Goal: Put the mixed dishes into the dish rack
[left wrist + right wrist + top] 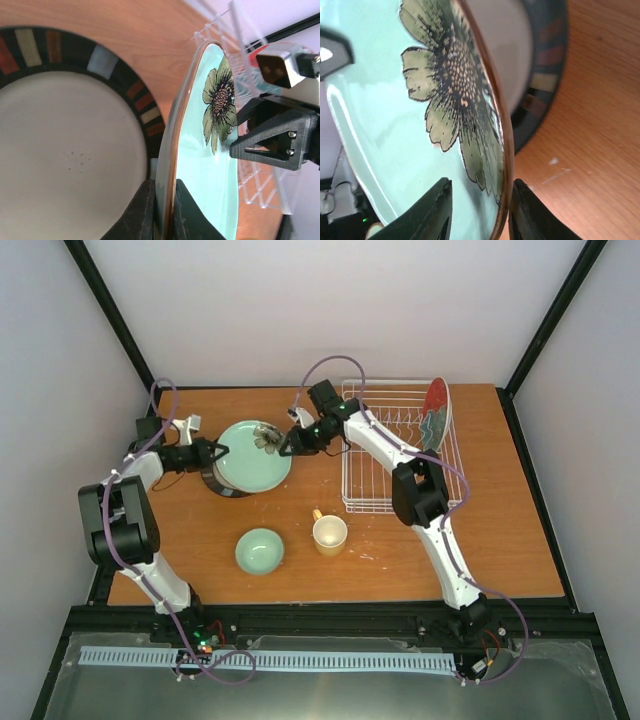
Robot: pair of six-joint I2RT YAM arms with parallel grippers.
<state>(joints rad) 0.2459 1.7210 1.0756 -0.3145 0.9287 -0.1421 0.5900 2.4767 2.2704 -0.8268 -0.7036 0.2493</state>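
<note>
A mint-green plate (250, 458) with a flower print is tilted up above the dark plate with a cream centre (226, 489). My left gripper (216, 453) is shut on its left rim; in the left wrist view the fingers (141, 212) pinch the brown edge of the mint plate (210, 165), with the dark plate (65, 150) behind. My right gripper (285, 446) is open with its jaws on either side of the plate's right rim (506, 150), and a gap shows on the face side. A red plate (436, 412) stands in the white dish rack (372, 502).
A small mint-green bowl (260, 550) and a cream-yellow mug (330, 534) sit on the wooden table in front of the plates. The rack stands at the right, with its left slots holding nothing. Black frame posts stand at the table's back corners.
</note>
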